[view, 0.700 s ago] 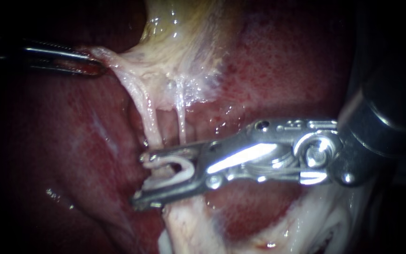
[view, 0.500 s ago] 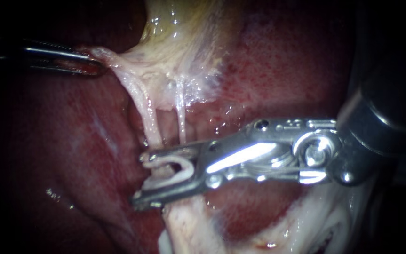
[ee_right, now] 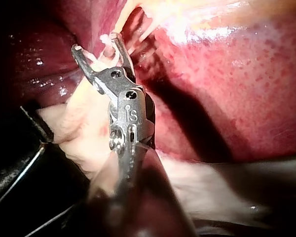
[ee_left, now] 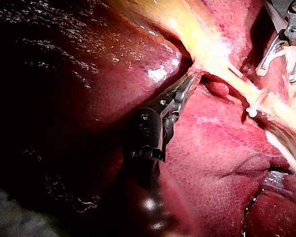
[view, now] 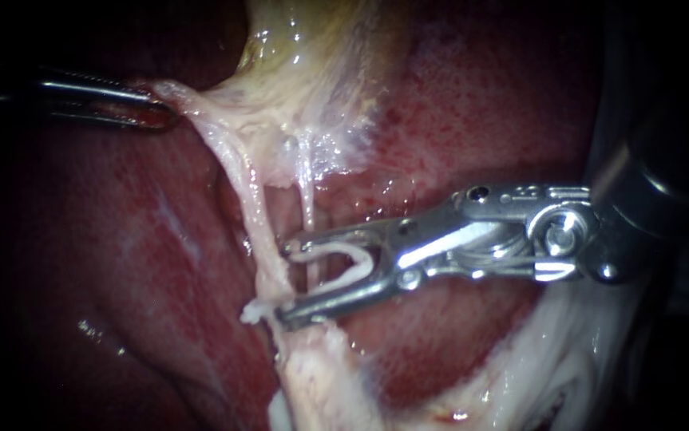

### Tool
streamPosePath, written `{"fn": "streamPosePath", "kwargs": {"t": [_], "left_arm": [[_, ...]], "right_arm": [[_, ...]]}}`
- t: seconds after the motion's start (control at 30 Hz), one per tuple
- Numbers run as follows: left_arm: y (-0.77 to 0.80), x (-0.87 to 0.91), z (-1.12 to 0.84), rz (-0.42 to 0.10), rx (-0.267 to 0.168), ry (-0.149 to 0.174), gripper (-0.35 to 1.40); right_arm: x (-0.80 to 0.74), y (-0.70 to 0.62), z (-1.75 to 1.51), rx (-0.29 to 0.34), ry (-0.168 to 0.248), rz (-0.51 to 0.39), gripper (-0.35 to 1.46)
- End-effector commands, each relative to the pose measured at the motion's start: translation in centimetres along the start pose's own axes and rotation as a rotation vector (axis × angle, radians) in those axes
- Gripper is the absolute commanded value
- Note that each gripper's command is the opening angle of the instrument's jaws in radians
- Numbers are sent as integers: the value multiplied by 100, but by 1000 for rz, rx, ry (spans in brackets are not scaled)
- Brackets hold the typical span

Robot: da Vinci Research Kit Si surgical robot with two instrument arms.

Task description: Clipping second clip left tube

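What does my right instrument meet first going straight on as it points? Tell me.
Probably the left tube, just ahead of the right instrument's jaw tips; depth is unclear, so it could pass beside it.

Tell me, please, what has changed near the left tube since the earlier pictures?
The right instrument has drawn back to the right and slightly up, taking the loaded clip with it; the left tube now lies at its jaw tips, no longer deep between them. The clip on the tube stayed in place, and the left instrument still holds the pale tissue.
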Motion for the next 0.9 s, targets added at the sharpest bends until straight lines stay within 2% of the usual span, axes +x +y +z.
{"fn": "streamPosePath", "kwargs": {"t": [0.03, 0.23, 0.4, 0.6, 0.9], "left_arm": [[0, -1, 1, 0, 1, 0, -35], [0, -2, 1, 1, 1, 0, -35], [0, -2, 1, 1, 2, 0, -35], [-1, -3, 2, 1, 2, 0, -35], [-1, -3, 2, 1, 2, 0, -35]], "right_arm": [[-5, 4, 2, -6, 0, -2, 50], [-30, 24, 11, -1, 13, -4, 50], [-40, 38, 13, -4, 14, 9, 50], [-47, 47, 17, -8, 14, 22, 50], [-57, 55, 24, -12, 12, 33, 50]]}}
